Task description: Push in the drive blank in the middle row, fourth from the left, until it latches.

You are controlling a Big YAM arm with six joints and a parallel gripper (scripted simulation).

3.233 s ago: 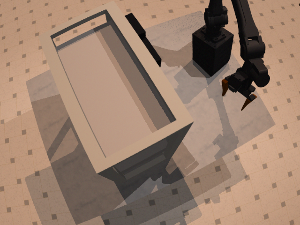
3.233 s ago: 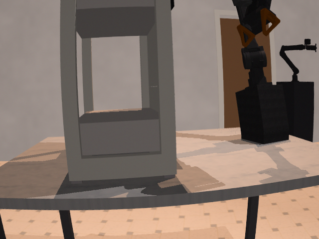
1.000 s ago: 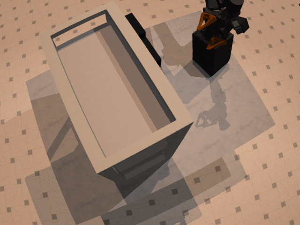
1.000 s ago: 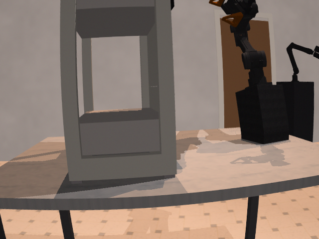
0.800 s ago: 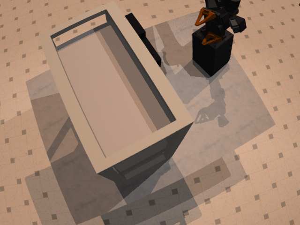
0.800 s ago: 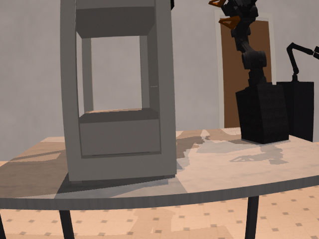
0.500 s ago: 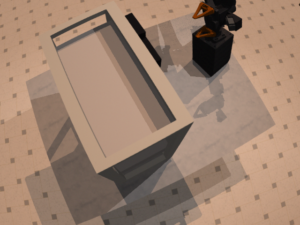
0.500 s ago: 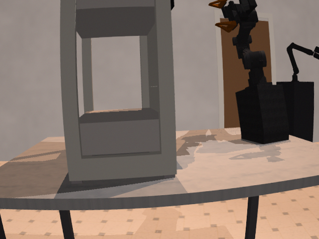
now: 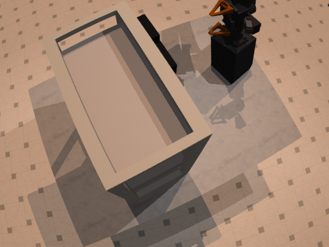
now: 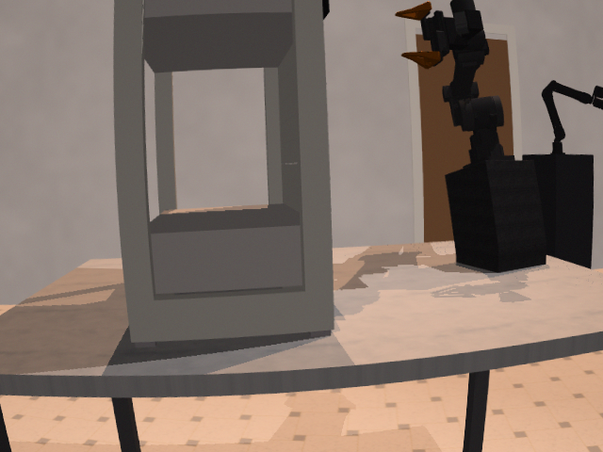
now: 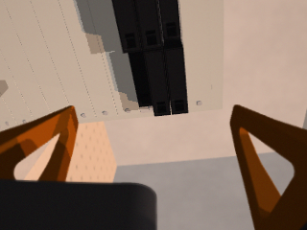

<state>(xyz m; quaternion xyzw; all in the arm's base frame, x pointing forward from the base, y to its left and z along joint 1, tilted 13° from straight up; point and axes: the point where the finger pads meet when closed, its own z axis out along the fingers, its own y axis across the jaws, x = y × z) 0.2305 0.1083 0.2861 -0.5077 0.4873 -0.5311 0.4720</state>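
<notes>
The tall beige rack [image 9: 124, 90] stands on the table; the top camera looks down into its open top, and the exterior view shows its open side frame [image 10: 221, 169]. Black drive blanks [image 9: 157, 39] stick out of its front face, toward the arm. In the wrist view the blanks [image 11: 153, 53] show as black strips on the rack's pale perforated front; I can tell separate blanks apart. My gripper [image 9: 219, 19] is open and empty, with orange fingers, held high above the arm's base and apart from the rack. It also shows in the exterior view [image 10: 418, 34] and the wrist view [image 11: 153, 144].
The arm's black pedestal [image 9: 233, 58] stands on the table right of the rack. A second black pedestal with another arm [image 10: 564, 204] stands behind it. The table's straight front edge [image 10: 389, 369] is near the rack. A brown door [image 10: 463, 146] is in the back wall.
</notes>
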